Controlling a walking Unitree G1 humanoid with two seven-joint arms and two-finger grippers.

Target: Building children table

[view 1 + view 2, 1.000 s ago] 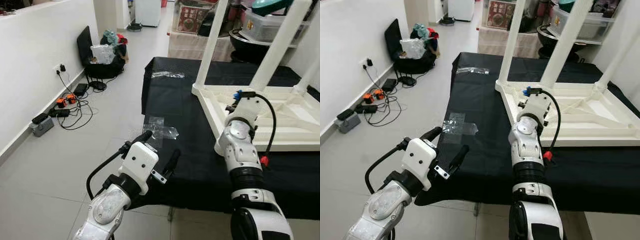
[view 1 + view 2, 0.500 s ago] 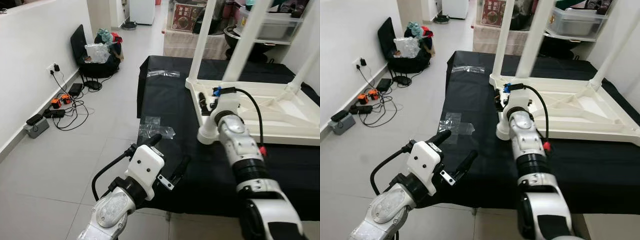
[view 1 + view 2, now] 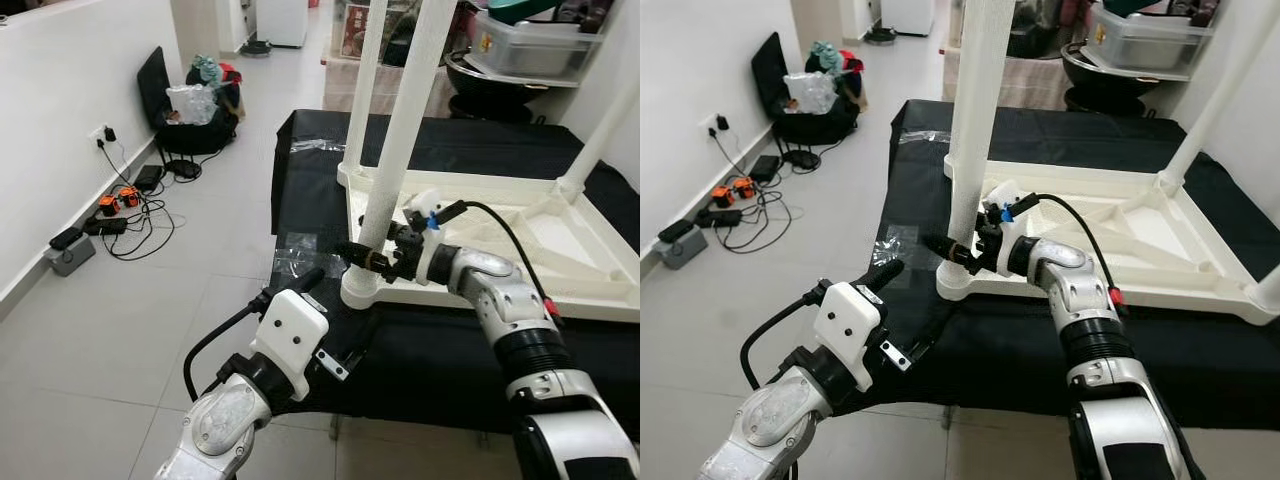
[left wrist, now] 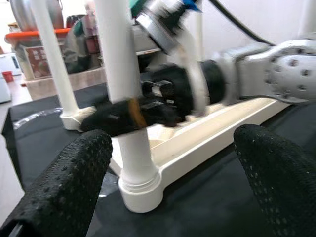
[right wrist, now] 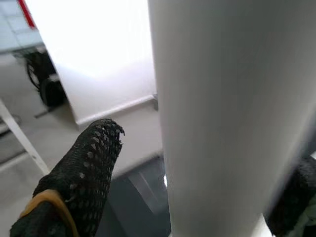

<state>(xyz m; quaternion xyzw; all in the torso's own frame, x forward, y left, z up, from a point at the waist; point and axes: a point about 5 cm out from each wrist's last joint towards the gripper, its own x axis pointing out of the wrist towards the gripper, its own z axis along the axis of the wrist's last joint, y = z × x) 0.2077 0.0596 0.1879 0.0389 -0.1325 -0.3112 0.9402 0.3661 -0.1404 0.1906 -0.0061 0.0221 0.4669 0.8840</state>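
Our right gripper (image 3: 362,256) reaches across to the near leg (image 3: 395,170) of the upturned white table (image 3: 520,225), low down by the leg's round foot socket; its two black fingers stand on either side of the leg, and in the right wrist view one finger (image 5: 81,168) shows at one side of the white leg (image 5: 222,108) with a gap between them, so we cannot tell whether the gripper is clamped on the leg or merely around it; the silver right arm (image 3: 1080,300) bends in from the right with a black cable looping over it.

Our left gripper (image 3: 325,300) hangs in front of the counter's near edge, fingers spread apart and holding nothing; in the left wrist view its fingertips (image 4: 64,182) frame the leg's base and the right gripper (image 4: 118,116) beyond.

The table lies top-down on the counter (image 3: 320,170), which is draped in black cloth; three further legs stick upward, two at the far side and one at the right; a clear plastic sheet (image 3: 300,262) lies on the cloth just left of the near leg, and another piece (image 3: 315,146) near the far left corner.

On the floor by the left wall lie cables and power strips (image 3: 110,210); farther back, a black bag with clutter (image 3: 200,100).
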